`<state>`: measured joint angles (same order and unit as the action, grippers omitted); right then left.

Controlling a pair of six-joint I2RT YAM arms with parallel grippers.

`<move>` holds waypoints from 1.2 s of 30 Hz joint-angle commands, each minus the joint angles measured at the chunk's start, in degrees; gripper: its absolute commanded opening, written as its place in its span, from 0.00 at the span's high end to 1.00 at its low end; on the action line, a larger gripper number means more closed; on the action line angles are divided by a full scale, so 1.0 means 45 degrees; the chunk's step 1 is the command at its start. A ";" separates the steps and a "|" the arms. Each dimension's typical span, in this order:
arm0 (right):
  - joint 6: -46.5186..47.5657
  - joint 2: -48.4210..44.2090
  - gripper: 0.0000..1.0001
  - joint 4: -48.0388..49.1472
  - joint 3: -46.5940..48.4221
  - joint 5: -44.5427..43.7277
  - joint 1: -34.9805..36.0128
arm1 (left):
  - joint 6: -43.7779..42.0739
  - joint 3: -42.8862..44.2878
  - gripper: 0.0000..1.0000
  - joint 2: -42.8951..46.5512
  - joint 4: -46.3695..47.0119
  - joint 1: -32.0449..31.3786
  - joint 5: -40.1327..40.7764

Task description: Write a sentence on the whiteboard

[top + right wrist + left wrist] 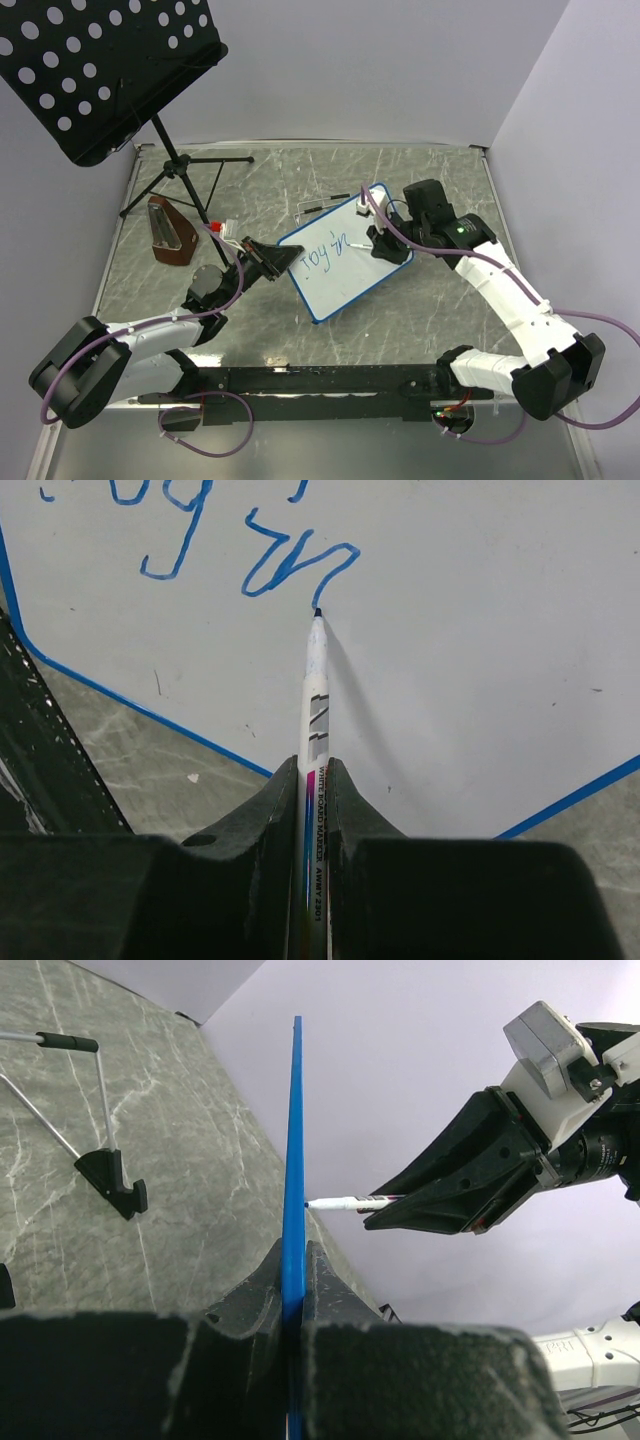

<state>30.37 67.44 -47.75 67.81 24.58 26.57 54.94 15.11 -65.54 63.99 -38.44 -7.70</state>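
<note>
Blue-framed whiteboard [345, 275] is hanging angled in the air over mid-table, its near-left edge being pinched between the clenched fingers of the left gripper [293, 1275]. Blue sentence [325, 245] is reading "Joy in". Right gripper [315, 780] is clamping a marker [316, 695], whose tip is touching the board at the last stroke's end. Black music stand [100, 70] is standing far left on the marbled table [420, 320]

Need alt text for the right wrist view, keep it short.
The right gripper holds a white marker with its tip on the whiteboard, at the end of blue handwriting. A grey marbled table shows past the board's blue-edged corners.
</note>
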 commanded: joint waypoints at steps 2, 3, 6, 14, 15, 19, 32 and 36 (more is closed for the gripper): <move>0.0087 -0.0280 1.00 0.0024 0.0087 -0.0501 -0.0356 | 0.0487 0.0333 0.99 0.0326 0.2324 0.0045 -0.0124; 0.0087 -0.0280 1.00 0.0024 0.0203 -0.0501 -0.0396 | 0.0487 0.0313 0.99 0.0345 0.2304 0.0045 -0.0124; 0.0029 -0.0299 1.00 0.0161 0.0496 -0.0248 -0.0493 | 0.0506 0.0294 0.99 0.0345 0.2324 0.0026 -0.0124; -0.0323 -0.0826 1.00 0.0765 0.1201 0.1608 -0.0747 | 0.0487 0.0216 0.99 0.0442 0.2324 0.0045 -0.0104; -0.0362 -0.0962 1.00 0.0863 0.1142 0.1686 -0.0786 | 0.0468 0.0216 0.99 0.0462 0.2266 0.0045 -0.0085; -0.0460 -0.1256 1.00 0.1137 0.0732 0.1823 -0.1001 | 0.0428 0.0099 0.99 0.0696 0.2167 0.0026 -0.0085; -0.0265 -0.1530 1.00 0.1138 0.0341 0.2565 -0.1568 | 0.0292 0.0040 0.99 0.0872 0.2012 0.0084 -0.0202; -0.0225 -0.1588 1.00 0.1099 0.0283 0.2566 -0.1665 | 0.0292 0.0020 0.99 0.0951 0.1972 0.0084 -0.0202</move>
<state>28.86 61.87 -44.14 69.71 34.39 19.88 54.96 14.26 -63.90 64.16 -38.26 -8.19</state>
